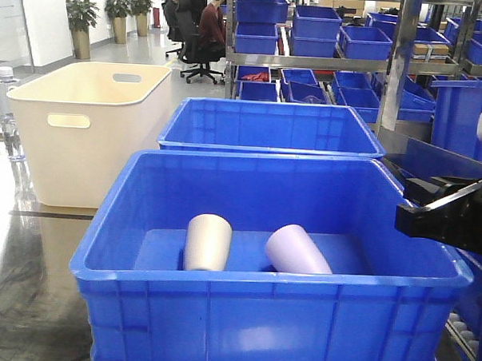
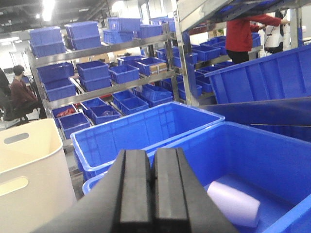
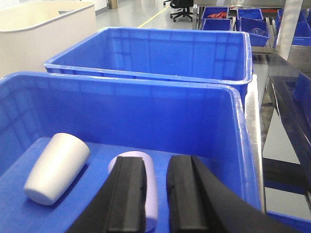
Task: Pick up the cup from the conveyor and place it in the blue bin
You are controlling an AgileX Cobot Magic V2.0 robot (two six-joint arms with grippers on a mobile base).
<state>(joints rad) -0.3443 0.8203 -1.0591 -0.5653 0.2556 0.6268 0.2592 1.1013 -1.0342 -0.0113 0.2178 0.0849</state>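
The blue bin (image 1: 259,317) fills the front view, and two cups lie on their sides on its floor. One is a beige cup (image 1: 207,243) on the left, the other a lavender cup (image 1: 296,251) to its right. My right gripper (image 3: 155,162) hangs open over the bin, and the lavender cup (image 3: 151,194) lies free on the floor well left of its fingers. The beige cup (image 3: 56,167) rests further left. My left gripper (image 2: 153,155) is shut on nothing, outside the front view, with the lavender cup (image 2: 233,204) below to its right. The conveyor is not clearly in view.
A second blue crate (image 1: 271,126) stands right behind the bin, with a cream tub (image 1: 83,134) to the left. Steel shelves with small blue crates (image 1: 327,32) stand behind. A dark glossy surface (image 3: 286,107) runs along the bin's right side. People sit at the far back (image 1: 208,27).
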